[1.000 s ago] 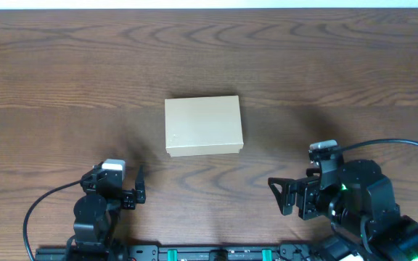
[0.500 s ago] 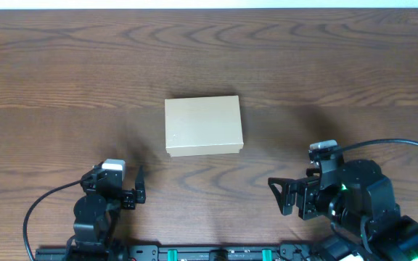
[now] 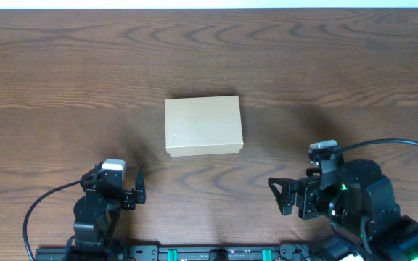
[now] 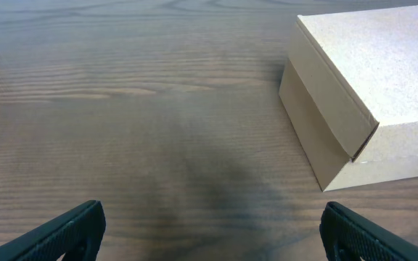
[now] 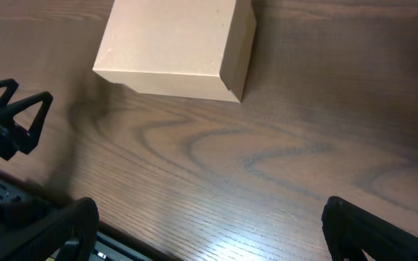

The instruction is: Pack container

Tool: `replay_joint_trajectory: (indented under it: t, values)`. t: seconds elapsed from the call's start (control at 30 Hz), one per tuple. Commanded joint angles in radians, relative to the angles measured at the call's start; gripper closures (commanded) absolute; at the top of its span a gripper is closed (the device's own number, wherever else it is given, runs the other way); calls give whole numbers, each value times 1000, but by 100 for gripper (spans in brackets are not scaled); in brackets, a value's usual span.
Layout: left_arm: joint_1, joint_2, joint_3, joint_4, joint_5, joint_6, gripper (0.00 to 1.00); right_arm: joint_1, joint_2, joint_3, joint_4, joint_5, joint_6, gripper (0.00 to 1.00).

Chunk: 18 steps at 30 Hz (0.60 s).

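Observation:
The container [image 3: 203, 125] is a plain brown cardboard box with its flap lid down, resting flat in the middle of the wooden table. In the left wrist view the container [image 4: 369, 94] lies ahead and to the right of my left gripper [image 4: 209, 232], which is open with only bare table between its fingers [image 4: 71, 232]. From the right wrist camera the container [image 5: 173, 47] is far ahead at upper left, and my right gripper [image 5: 209, 228] is open and empty. Seen from overhead, the left gripper [image 3: 118, 190] and right gripper [image 3: 296, 190] sit near the front edge, both apart from the box.
The dark wood table [image 3: 325, 65] surrounds the box on all sides. A black rail [image 3: 216, 254] runs along the front edge between the arm bases. The left arm [image 5: 9, 119] shows at the left edge of the right wrist view.

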Motion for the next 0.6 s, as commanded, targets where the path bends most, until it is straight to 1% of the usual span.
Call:
replay_joint_trajectory:
  t: [0.0,0.1,0.17,0.27,0.4,0.57]
  values:
    - [4,-9,-16,3,-19,3,5,10,-2,0,-22,2,-3,1]
    - [4,-9,-16,3,-19,3,5,10,-2,-3,-21,26,-15,1]
    - [4,-9,-16,3,-19,3,5,9,-10,-21,11,47,-42,1]
    - [4,-9,-16,3,-19,3,5,-9,-46,-100,135,67,-147,1]
    - [4,-9,-16,3,-19,3,5,-45,-162,-259,308,68,-220,1]
    - [4,-9,-16,3,-19,3,5,-70,-324,-425,418,68,-301,1]
